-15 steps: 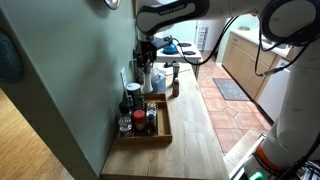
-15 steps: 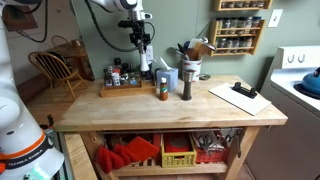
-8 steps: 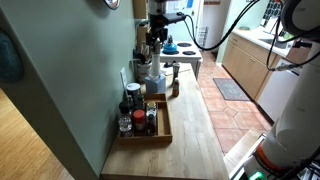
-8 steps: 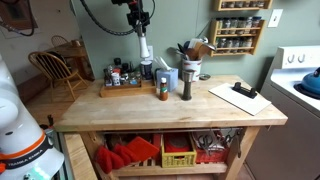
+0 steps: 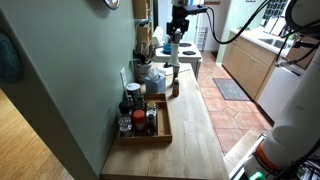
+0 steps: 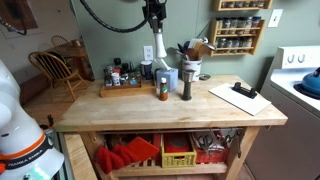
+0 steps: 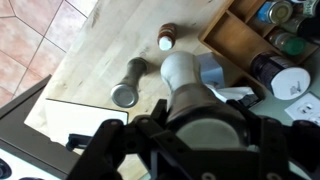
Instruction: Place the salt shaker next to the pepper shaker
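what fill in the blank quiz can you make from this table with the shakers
1. The gripper holds the pale salt shaker in the air ___ the table, not touching it.
2. The pepper shaker standing on the table is ___ in colour.
3. The dark grey mill beside the pepper shaker stands ___, not lying on its side.
Missing words: above; brown; upright.

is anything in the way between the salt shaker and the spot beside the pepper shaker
Nothing visible. The salt shaker hangs held above the table, and bare wood lies beside the brown pepper shaker; the grey shaker stands apart to one side.
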`<state>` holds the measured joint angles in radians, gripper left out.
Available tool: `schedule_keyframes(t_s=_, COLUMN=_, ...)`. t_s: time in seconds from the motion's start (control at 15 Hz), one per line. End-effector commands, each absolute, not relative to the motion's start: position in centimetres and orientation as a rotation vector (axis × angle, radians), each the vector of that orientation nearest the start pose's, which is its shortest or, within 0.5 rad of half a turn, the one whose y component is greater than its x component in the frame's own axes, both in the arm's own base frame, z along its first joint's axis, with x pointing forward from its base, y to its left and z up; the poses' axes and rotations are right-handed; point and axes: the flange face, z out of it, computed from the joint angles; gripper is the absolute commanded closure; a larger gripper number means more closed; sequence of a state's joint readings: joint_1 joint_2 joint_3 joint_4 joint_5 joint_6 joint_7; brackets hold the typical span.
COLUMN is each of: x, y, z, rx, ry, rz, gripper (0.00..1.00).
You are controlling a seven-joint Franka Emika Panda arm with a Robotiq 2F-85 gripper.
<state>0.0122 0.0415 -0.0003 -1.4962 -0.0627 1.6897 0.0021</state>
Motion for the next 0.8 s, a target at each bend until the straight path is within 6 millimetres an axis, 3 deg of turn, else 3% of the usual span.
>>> schedule_keyframes(t_s=0.0, x=57.9, y=-4.5, z=63.5, rx=-3.195, ry=0.195, rz=-0.223, gripper=0.62)
schedule_keyframes(t_s=0.33, x=57.9, y=-9.9, z=59.3, rx=-3.152, ry=0.428, rz=-0.164, gripper=0.62)
schedule_keyframes(t_s=0.53, x=58.1, y=-11.7, z=56.4, rx=-3.136, ry=0.534, rz=-0.173, gripper=0.62)
schedule_keyframes(t_s=0.73, x=58.7, y=-12.1, z=53.1, rx=-3.115, ry=0.595, rz=-0.215, gripper=0.62)
